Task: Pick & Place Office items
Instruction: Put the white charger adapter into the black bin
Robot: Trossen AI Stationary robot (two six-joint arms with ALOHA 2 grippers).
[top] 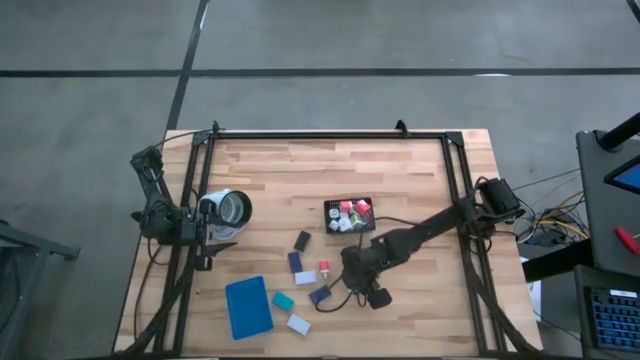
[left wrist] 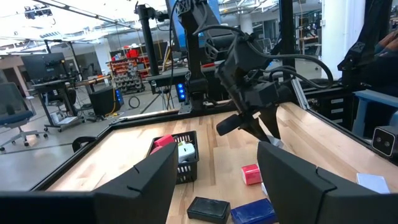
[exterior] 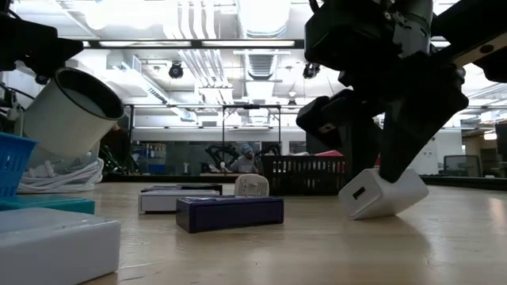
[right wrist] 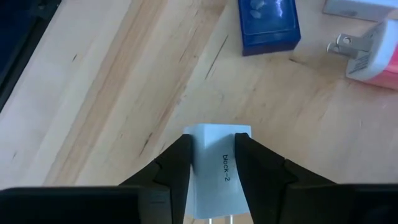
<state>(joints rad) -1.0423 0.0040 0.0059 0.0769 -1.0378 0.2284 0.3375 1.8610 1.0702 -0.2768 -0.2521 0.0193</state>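
One white plug block (right wrist: 214, 177) labelled "block-2", tilted, pinched by the right pincer (right wrist: 212, 163).

From overhead the right claw (top: 352, 283) sits right on top of the white charger block (right wrist: 214, 171), so you basically can't see the block there. The bits in the black mesh basket (top: 348, 216) are small, but you can make out red, pink, white and green ones. In the low view, the white box (exterior: 55, 247) and blue tray (exterior: 14, 162) get chopped off by the edge.
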